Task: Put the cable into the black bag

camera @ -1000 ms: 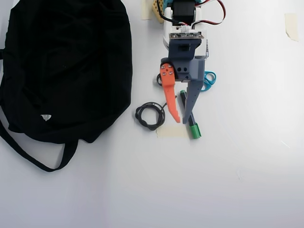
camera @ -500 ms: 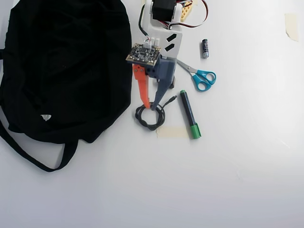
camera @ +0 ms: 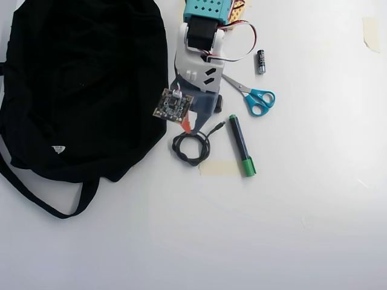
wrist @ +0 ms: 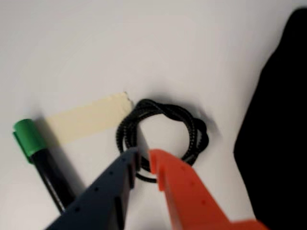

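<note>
The cable (wrist: pixel 192 129) lies as a small black coil on the white table, just right of the black bag (camera: pixel 84 84) in the overhead view. My gripper (wrist: pixel 143 157) points down onto the near arc of the coil. Its dark blue finger (wrist: pixel 125 165) and orange finger (wrist: pixel 165 172) stand almost together, with the cable below them, not held. From overhead the gripper (camera: pixel 188 129) sits at the top edge of the cable (camera: pixel 177 148), mostly hidden under the arm and its circuit board. The black bag (wrist: pixel 278 120) fills the wrist view's right edge.
A green-capped marker (camera: pixel 240 145) lies just right of the coil, with a beige tape strip (camera: pixel 219 168) below it. Blue-handled scissors (camera: pixel 257 99) and a small battery (camera: pixel 260 61) lie to the right of the arm. The bag's strap (camera: pixel 36 196) loops at lower left.
The arm swung left from over the marker to the cable and came down to hover over it. The fingers stayed together, now above the coil's edge.
</note>
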